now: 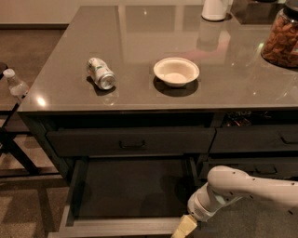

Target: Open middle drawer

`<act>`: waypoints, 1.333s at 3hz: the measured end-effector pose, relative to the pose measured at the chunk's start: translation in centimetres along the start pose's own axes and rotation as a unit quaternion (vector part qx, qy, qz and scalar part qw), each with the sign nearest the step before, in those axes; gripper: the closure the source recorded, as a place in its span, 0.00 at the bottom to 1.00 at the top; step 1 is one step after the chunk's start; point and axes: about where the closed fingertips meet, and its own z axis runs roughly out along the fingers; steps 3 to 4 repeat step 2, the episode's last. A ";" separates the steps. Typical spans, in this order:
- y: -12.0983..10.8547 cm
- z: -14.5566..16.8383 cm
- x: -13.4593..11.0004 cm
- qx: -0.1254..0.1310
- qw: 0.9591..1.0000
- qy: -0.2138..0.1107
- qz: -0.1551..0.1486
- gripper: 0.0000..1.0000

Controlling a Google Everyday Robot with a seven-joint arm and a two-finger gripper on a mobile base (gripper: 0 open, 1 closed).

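Observation:
The middle drawer [130, 190] is pulled out below the counter, and its dark flat-bottomed tray is in plain sight. Its pale front edge [116, 227] runs along the bottom of the camera view. My gripper [184, 228] is low at the bottom, at the right end of that front edge, on the end of my white arm [242, 183]. The gripper is partly cut off by the frame edge. The closed drawer above [132, 143] has a small rectangular pull handle.
On the grey counter [139, 42] lie a tipped can [101, 73] and a white bowl [176, 71]. A white container [215, 9] and a jar of nuts [281, 39] stand at the back right. More closed drawers [260, 139] are at the right, and a plastic bottle [16, 85] at the left.

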 end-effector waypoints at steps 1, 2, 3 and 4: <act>0.1 -3.1 -1.3 0.032 0.999 -0.021 -0.006 0.00; 0.0 -3.7 -1.5 0.038 0.999 -0.022 -0.008 0.00; 0.0 -3.7 -1.5 0.038 0.999 -0.022 -0.008 0.00; 0.0 -3.7 -1.5 0.038 0.999 -0.022 -0.008 0.00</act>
